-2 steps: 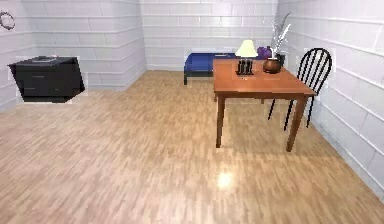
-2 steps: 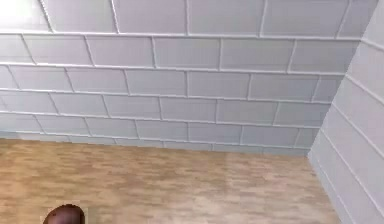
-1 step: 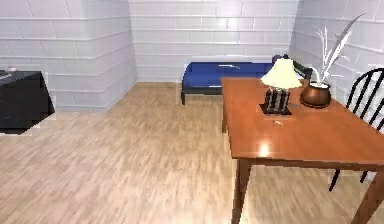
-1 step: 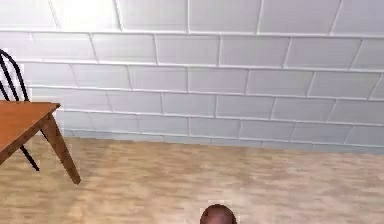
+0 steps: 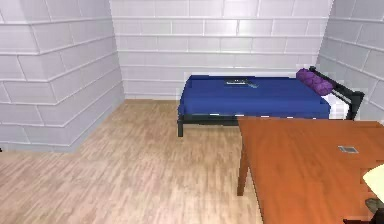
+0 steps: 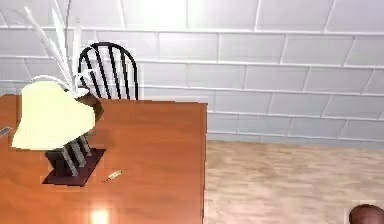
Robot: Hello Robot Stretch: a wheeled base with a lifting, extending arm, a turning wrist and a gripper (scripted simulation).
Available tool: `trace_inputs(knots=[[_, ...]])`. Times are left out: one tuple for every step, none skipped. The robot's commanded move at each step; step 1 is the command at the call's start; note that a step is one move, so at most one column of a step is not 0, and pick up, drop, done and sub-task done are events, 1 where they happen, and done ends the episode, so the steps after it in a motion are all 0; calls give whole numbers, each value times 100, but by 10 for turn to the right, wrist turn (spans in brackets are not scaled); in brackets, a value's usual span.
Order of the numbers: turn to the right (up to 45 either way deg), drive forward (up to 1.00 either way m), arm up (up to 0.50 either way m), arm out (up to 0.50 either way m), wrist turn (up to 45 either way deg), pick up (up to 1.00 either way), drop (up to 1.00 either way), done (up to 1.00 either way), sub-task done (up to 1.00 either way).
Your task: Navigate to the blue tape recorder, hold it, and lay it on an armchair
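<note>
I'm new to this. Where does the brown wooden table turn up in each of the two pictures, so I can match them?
Forward view: the wooden table takes the lower right corner, nearer than the blue bed.
Arm side view: the wooden table covers the lower left, with a dark chair behind it by the wall.
Shared landmark: the cream lampshade, at the forward view's right edge and at the arm side view's left.
</note>
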Motion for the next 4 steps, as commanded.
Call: trace_inputs(knots=[[0, 100, 0, 0, 0, 0, 0, 0, 0], [-30, 0, 0, 0, 0, 0, 0, 0, 0], [0, 60, 0, 0, 0, 0, 0, 0, 0], [-390, 0, 0, 0, 0, 0, 0, 0, 0]])
